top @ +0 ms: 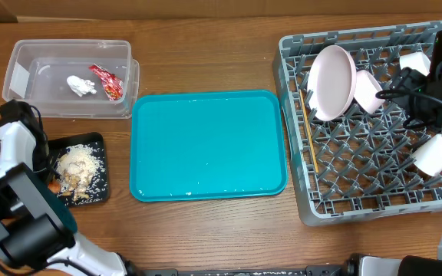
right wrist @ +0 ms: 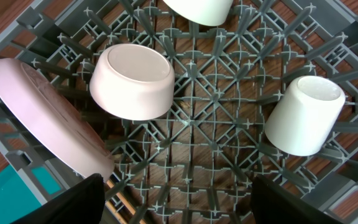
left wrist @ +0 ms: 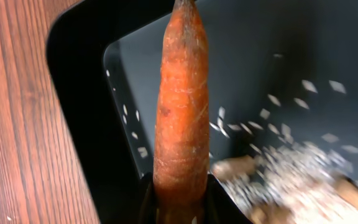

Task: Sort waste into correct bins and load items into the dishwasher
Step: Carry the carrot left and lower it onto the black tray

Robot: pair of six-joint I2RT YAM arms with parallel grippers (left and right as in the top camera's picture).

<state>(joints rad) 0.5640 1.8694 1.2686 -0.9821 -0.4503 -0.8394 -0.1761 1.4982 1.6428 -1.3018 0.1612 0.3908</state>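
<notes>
Holding the carrot (left wrist: 180,112) in the left gripper (left wrist: 179,211), clamped on its thick end.
Carrot tip points over the black tray (left wrist: 79,74), near the rice scraps (left wrist: 291,168). Right gripper (right wrist: 194,205) is spread wide and empty above the dish rack (right wrist: 204,124); I see plate (right wrist: 42,118), bowl (right wrist: 132,81) and cup (right wrist: 303,115) racked.

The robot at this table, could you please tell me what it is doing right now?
It is sorting leftovers. The left fingers grip a carrot over the black tray, which holds rice scraps. A napkin and a red wrapper lie in the clear tub. The right fingers hang open and empty above the dish rack, where a plate, bowls and a cup are loaded.
</notes>
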